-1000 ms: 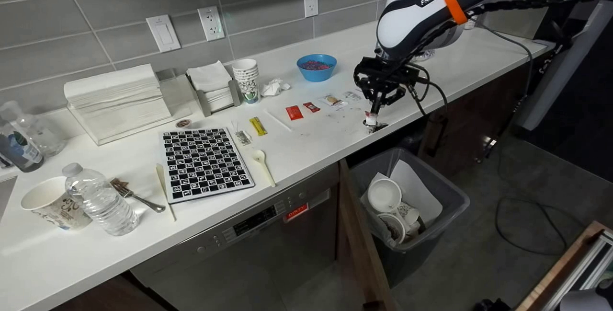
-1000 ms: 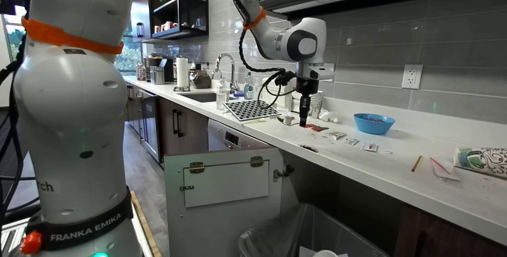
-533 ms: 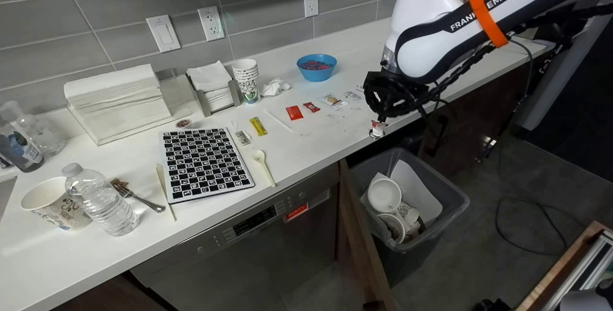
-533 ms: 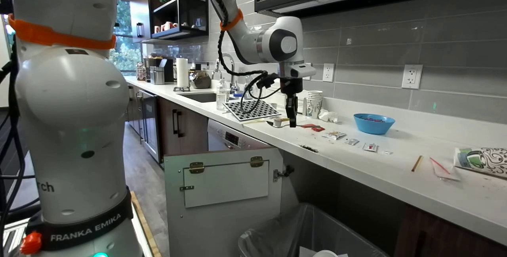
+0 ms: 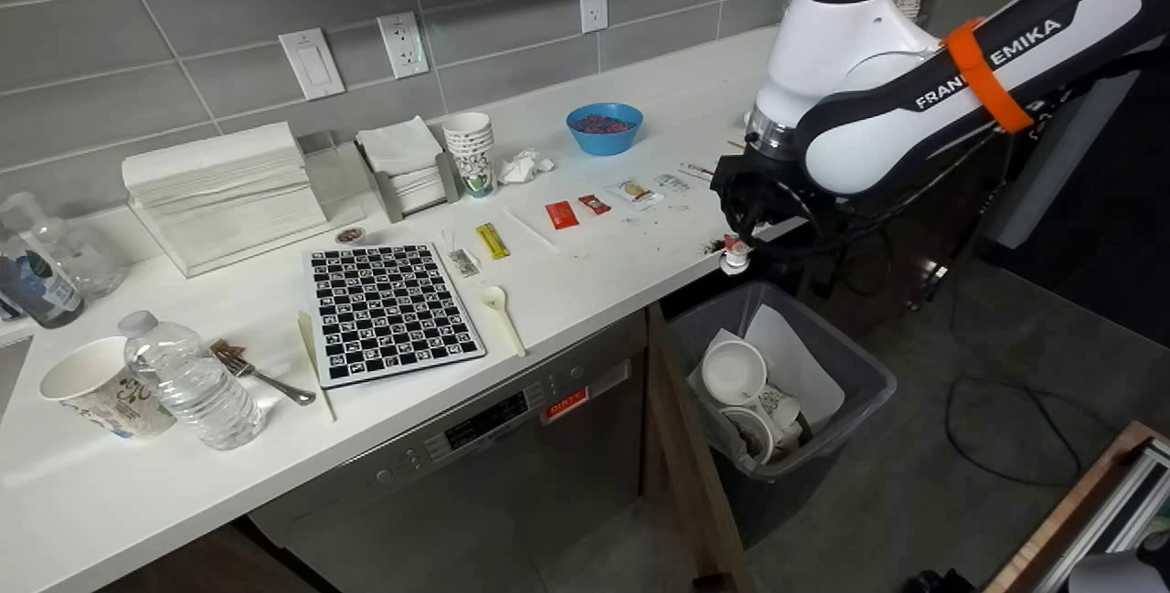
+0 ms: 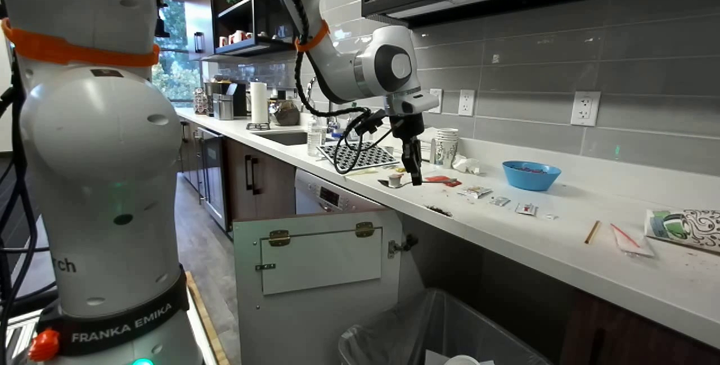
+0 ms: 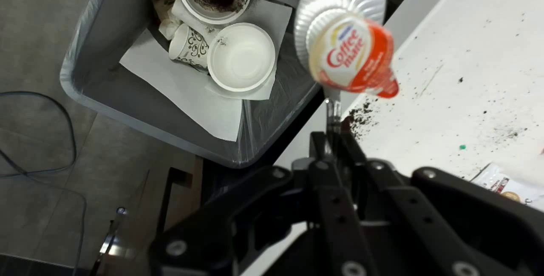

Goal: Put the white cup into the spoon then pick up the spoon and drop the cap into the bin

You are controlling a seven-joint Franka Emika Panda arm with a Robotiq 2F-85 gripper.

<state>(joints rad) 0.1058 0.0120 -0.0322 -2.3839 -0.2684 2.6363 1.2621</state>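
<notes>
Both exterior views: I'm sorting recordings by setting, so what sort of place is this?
A kitchen, perhaps a shared office one: there is a sink, a dishwasher with a DIRTY label, and a stack of patterned cups.

Your white counter (image 5: 594, 275) carries blue bowl (image 5: 605, 144), paper cup stack (image 5: 473, 162), checkered board (image 5: 393, 314), pale spoon (image 5: 504, 317), fork (image 5: 274, 382), yellow packet (image 5: 493, 241), red packets (image 5: 562, 215). Water bottle (image 5: 196, 383) stands near big paper cup (image 5: 110, 403). You've got dark crumbs (image 6: 439, 211) near its edge.
</notes>
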